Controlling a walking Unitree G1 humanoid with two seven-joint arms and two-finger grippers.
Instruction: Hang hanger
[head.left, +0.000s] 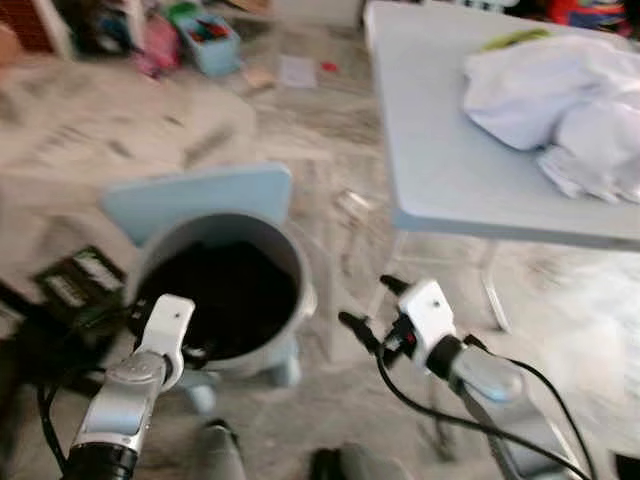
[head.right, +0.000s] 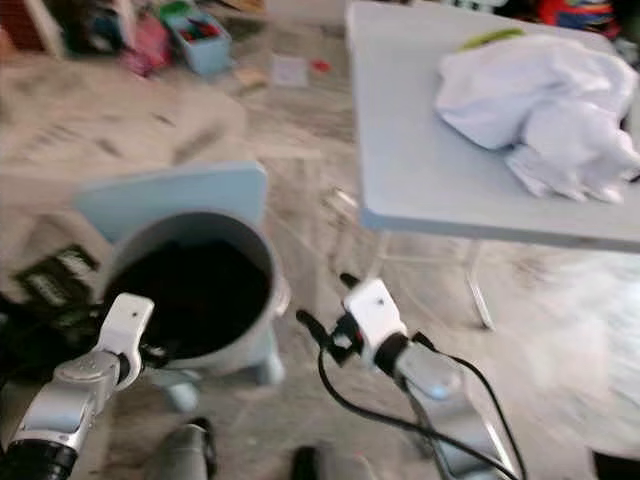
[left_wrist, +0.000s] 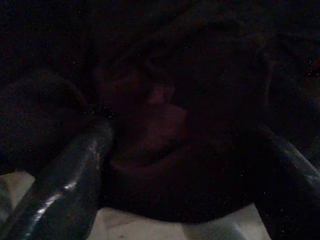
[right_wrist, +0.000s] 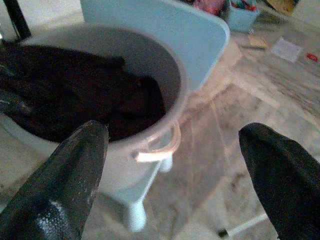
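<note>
A grey bucket (head.left: 290, 262) full of dark clothing (head.left: 225, 290) stands on a small light-blue chair (head.left: 200, 195). My left gripper (head.left: 198, 351) reaches over the bucket's near rim and down among the dark clothes. In the left wrist view its two fingers (left_wrist: 65, 185) stand apart, with dim dark cloth (left_wrist: 165, 125) between and beyond them. My right gripper (head.left: 372, 305) hovers to the right of the bucket above the floor. It is open with nothing between its fingers (right_wrist: 75, 170), and it looks toward the bucket (right_wrist: 150, 145) and its white handle. I make out no hanger.
A pale folding table (head.left: 440, 150) at the right carries a heap of white laundry (head.left: 560, 95). Its metal legs (head.left: 492, 285) stand close to my right arm. Toys and a blue box (head.left: 205, 40) lie at the back on the marble floor. A dark printed item (head.left: 80, 275) lies left of the chair.
</note>
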